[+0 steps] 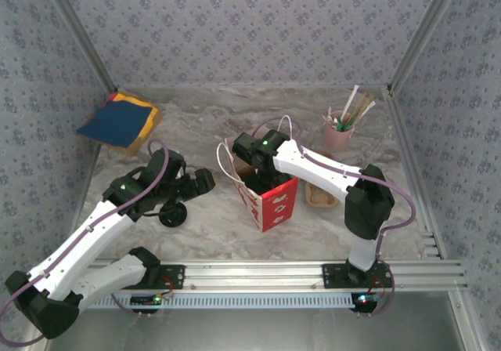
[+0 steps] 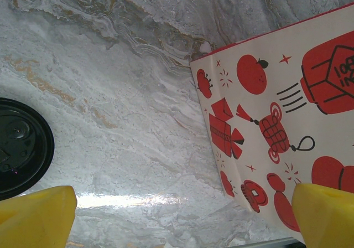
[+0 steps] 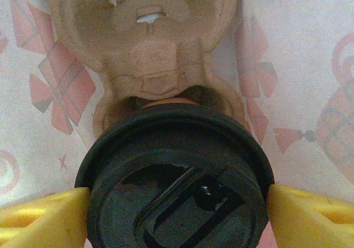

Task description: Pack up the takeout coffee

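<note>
Printed bag (image 3: 310, 65) interior, right pincer (image 3: 177, 199) wide, clasping lidded takeout coffee (image 3: 177, 148) between its fingertips (image 3: 50, 217)

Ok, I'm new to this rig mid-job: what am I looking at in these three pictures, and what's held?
Two robot arms are bolted at the near edge of a marble table. One picture looks down from above and behind them; the others come from a camera on each wrist. On the table sit a red-and-white paper bag, a loose black lid, a pink cup of straws and a flat blue-and-yellow item. The right pincer reaches into the bag, fingers against the takeout coffee, apparently gripping it at its lid rim. The left pincer is open and empty.
</note>
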